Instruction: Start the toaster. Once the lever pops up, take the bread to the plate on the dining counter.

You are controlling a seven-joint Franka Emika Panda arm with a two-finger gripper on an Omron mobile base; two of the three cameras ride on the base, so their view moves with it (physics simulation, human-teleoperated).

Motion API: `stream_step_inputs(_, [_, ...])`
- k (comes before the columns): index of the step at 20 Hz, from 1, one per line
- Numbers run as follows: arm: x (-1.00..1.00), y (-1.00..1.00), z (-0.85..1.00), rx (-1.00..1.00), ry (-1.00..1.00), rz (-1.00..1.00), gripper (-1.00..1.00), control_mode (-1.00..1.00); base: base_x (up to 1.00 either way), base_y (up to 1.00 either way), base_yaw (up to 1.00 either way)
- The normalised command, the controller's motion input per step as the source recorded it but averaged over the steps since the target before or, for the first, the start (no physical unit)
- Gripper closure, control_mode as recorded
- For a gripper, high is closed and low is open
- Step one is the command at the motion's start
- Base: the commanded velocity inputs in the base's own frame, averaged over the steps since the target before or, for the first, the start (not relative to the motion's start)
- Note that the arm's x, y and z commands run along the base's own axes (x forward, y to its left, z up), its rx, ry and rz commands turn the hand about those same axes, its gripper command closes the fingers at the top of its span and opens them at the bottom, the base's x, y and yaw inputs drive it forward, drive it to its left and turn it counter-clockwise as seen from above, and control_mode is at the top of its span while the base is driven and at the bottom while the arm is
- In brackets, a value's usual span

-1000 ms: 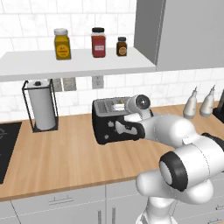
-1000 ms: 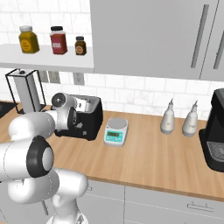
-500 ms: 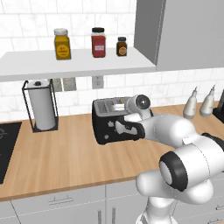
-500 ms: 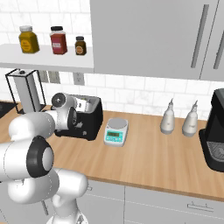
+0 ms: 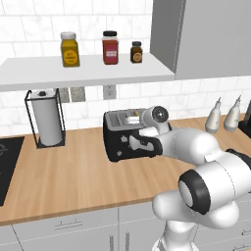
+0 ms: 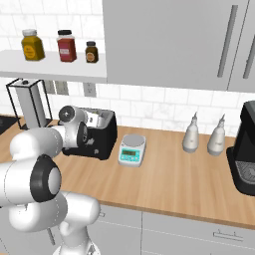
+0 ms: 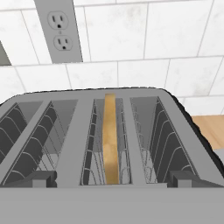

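Note:
The black toaster (image 5: 117,147) (image 6: 105,138) stands on the tile-backed wood counter, against the wall. In the hand view I look down on its silvery slotted top (image 7: 75,131). The bread (image 7: 110,140) stands on edge high in the third slot from the left, its tan crust facing up. My gripper (image 5: 140,142) (image 6: 82,135) (image 7: 113,179) hovers at the toaster's front upper edge, open, its fingertips (image 7: 41,178) wide apart, holding nothing. The plate and the dining counter are out of view.
A paper towel holder (image 5: 47,120) stands left of the toaster, beyond it a dark cooktop (image 5: 7,164). To the right are a small scale (image 6: 132,149), two bottles (image 6: 191,134) and a coffee machine (image 6: 244,154). A shelf with jars (image 5: 110,46) hangs overhead.

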Motion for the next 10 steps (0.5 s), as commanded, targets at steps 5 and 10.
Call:
stream_step_inputs(5, [0.00, 0.00, 0.00, 0.00, 0.00, 0.00, -1.00, -1.00, 0.00, 0.00, 0.00])
stream_step_inputs(10, [0.00, 0.00, 0.00, 0.00, 0.00, 0.00, -1.00, -1.00, 0.00, 0.00, 0.00])
